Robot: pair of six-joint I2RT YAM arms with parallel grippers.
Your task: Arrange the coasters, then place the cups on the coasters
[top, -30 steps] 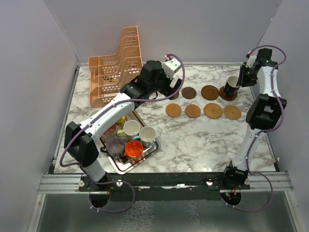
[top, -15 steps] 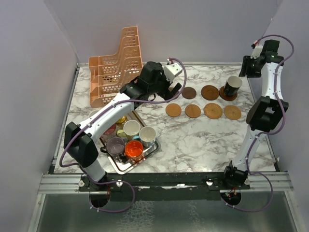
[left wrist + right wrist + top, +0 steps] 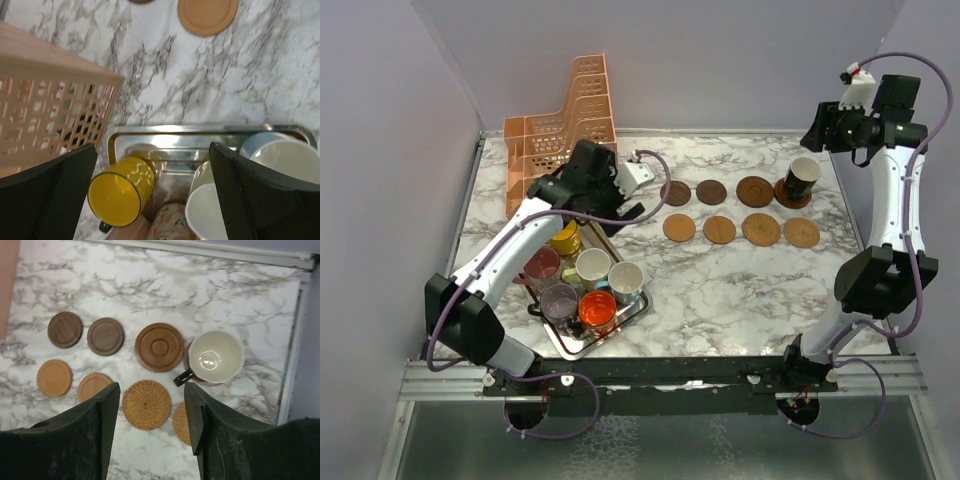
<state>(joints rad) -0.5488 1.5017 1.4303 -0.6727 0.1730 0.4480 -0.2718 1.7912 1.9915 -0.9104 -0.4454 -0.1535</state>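
A marble surface (image 3: pixel 720 290) was pictured with a peach rack (image 3: pixel 560 140) at far left and a silver tray (image 3: pixel 190 131) at near left. The coasters (image 3: pixel 719 230) were laid in two rows of four on the far right half. One black cup (image 3: pixel 215 356) was already set on the back row's right-hand coaster, and the other cups (image 3: pixel 592 266) were crowded in the tray.

The next pick was judged to fall to the nearer left arm. It was bent low over the tray's far end, the left claw (image 3: pixel 155 185) spread wide and empty. A yellow cup (image 3: pixel 122 190) stood upright just below, toward the left finger. The right arm was raised high over the far right corner, the right claw (image 3: pixel 152 440) parted and gripping nothing.
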